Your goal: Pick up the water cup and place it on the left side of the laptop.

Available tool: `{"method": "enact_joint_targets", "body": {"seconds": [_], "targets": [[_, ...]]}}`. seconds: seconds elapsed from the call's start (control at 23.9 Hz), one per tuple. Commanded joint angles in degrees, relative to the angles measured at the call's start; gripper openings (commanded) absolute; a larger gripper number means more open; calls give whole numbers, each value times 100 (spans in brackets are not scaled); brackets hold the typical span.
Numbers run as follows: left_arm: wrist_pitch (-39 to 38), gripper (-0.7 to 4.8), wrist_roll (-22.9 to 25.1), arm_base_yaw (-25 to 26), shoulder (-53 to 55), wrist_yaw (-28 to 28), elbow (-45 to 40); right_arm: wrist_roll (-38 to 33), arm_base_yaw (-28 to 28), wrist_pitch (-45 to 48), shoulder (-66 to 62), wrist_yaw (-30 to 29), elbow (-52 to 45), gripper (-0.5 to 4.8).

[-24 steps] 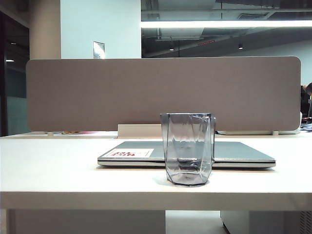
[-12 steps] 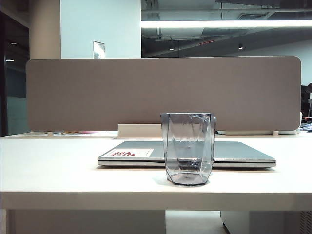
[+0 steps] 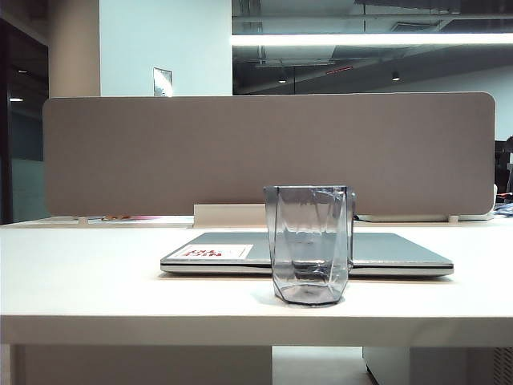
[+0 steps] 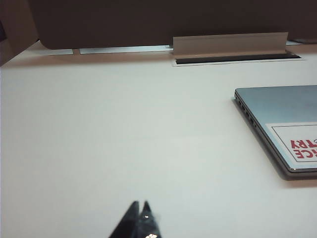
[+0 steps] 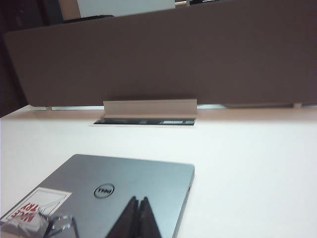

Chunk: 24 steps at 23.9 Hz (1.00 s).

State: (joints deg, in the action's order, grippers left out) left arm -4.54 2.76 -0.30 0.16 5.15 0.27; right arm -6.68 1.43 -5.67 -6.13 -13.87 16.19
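The cup (image 3: 309, 245) is seen upright at centre frame on the tabletop (image 3: 96, 281), just before the closed laptop (image 3: 385, 250). Its rim is glimpsed beside the right gripper (image 5: 138, 206), the nearer one. Both it and the left gripper (image 4: 139, 207) are pinched shut, empty.

A white worktop (image 3: 96, 281) runs back to a taupe divider panel (image 3: 264, 152), behind which rise a pale wall (image 3: 164, 40) and a long ceiling light strip (image 3: 369, 39).
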Motion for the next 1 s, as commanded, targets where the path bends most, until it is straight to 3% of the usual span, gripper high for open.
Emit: {"method": "enact_joint_targets", "body": {"seconds": [0.04, 0.33, 0.42, 0.54, 1.0], "targets": [[74, -6, -26, 0, 7, 22, 17, 286, 2, 114, -625, -22, 422, 0], [74, -6, -26, 0, 7, 24, 17, 284, -2, 372, -2479, -210, 1329, 24], [74, -6, -24, 0, 7, 22, 17, 282, -7, 682, -3182, -603, 1523, 24], [74, -6, -26, 0, 7, 24, 17, 280, -74, 1078, -3598, -918, 1523, 22], [76, -6, -219, 0, 7, 20, 17, 247, -494, 1705, -5156, -1025, 1523, 22]]}}
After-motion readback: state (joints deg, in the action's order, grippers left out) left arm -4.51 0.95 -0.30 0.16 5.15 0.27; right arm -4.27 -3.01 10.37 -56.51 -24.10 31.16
